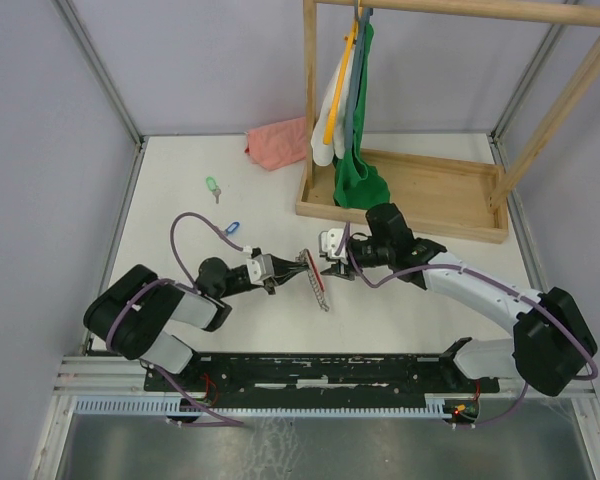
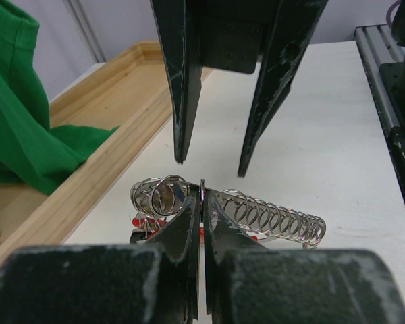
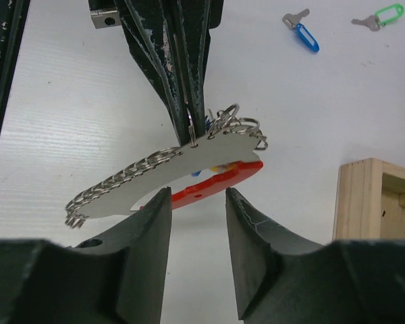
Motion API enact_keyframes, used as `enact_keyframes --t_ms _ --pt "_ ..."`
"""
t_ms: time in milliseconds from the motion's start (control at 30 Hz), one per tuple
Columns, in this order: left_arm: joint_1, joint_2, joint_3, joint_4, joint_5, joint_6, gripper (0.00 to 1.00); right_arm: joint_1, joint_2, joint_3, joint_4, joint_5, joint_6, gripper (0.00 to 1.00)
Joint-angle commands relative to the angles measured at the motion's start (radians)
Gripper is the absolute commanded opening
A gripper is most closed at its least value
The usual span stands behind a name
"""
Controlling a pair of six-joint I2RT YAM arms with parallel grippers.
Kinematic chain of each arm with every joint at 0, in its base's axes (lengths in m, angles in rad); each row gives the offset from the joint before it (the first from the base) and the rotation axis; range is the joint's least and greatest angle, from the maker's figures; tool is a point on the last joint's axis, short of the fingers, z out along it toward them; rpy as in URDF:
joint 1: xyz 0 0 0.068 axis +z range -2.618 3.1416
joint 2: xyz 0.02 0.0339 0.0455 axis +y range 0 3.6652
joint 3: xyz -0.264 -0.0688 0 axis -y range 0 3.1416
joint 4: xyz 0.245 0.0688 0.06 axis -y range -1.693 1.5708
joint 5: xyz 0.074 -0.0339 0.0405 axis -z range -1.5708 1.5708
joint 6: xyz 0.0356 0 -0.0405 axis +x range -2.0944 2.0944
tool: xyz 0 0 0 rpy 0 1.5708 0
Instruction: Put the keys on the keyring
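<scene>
The left arm extends rightward from its base with the forearm low. The left end effector (image 1: pixel 302 266) has both fingers pressed together on the upper edge of the keyring (image 3: pixel 155 181). The right arm bends inward, its wrist facing the left wrist. The right end effector (image 1: pixel 332 272) has its fingers spread apart, tip to tip with the left one.

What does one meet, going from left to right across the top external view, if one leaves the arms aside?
green key → blue key → keyring → green cloth
</scene>
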Motion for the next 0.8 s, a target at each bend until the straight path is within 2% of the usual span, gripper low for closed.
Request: enact_keyframes --t_ms 0,133,233,467,767 --pt "0.003 -0.062 0.042 -0.016 0.053 0.067 0.03 0.018 0.045 0.091 0.023 -0.070 -0.090 0.41" --pt "0.004 -0.070 0.051 -0.077 0.052 0.094 0.03 0.036 0.059 0.100 0.011 -0.085 -0.109 0.33" --pt "0.003 -0.036 0.069 -0.112 0.049 0.107 0.03 0.042 0.050 0.081 0.033 -0.092 -0.112 0.33" --pt "0.004 0.100 0.085 -0.020 0.054 0.066 0.03 0.043 0.048 0.039 0.049 -0.066 -0.104 0.33" --pt "0.002 0.148 0.101 -0.033 0.073 0.074 0.03 0.043 0.060 0.001 0.078 -0.028 -0.101 0.33"
